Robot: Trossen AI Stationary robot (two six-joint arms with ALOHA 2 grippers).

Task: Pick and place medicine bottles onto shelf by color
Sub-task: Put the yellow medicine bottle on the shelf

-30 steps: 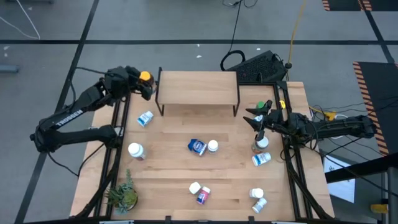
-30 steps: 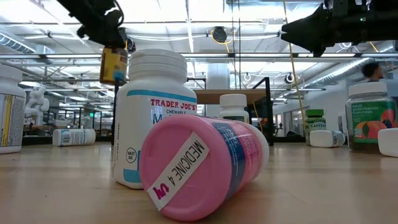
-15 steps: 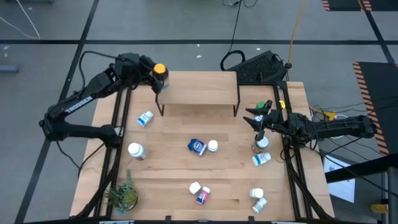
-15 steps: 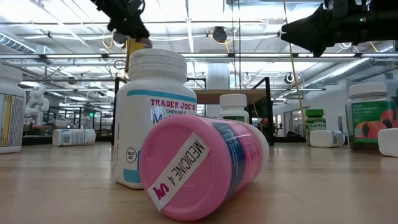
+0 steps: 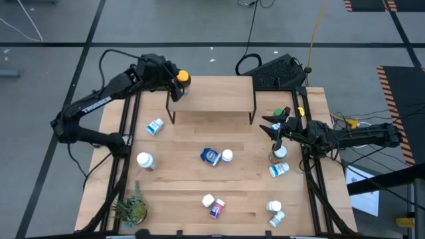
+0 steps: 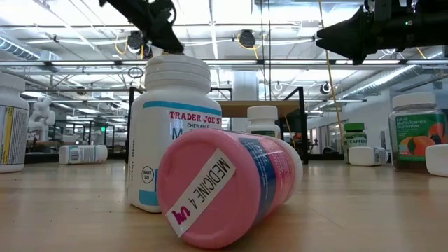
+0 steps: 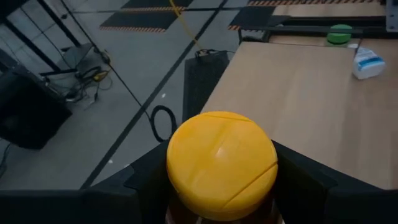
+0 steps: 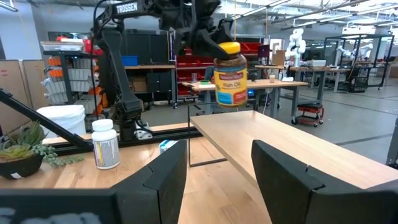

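My left gripper (image 5: 176,82) is shut on an amber bottle with a yellow cap (image 5: 182,78), above the left end of the light-wood shelf (image 5: 211,94). The right wrist view shows the bottle (image 8: 230,76) upright above the shelf top (image 8: 280,146). My right gripper (image 5: 271,125) is open and empty near the table's right edge, between a green-capped bottle (image 5: 277,114) and a white-capped bottle (image 5: 279,153). A blue bottle (image 5: 210,157) and a pink bottle (image 5: 216,210) lie on the table. My left gripper pinches the amber bottle's top between its two fingers (image 7: 146,182), at or just under the yellow cap (image 7: 221,163). The fingers reach to it at a slant from the left. The bottle hangs upright below them, lifted clear of the shelf top.
Several white bottles lie or stand about the table, among them ones at the left (image 5: 155,126), (image 5: 145,160) and the near right (image 5: 275,211). A potted plant (image 5: 131,209) stands at the near left corner. A pink bottle (image 6: 224,185) and a white one (image 6: 175,133) fill the low view.
My left gripper has carried the amber bottle toward the table's right edge, from beyond the shelf's left end to above that end. The bottle has stayed upright in the hold. My right arm has kept still.
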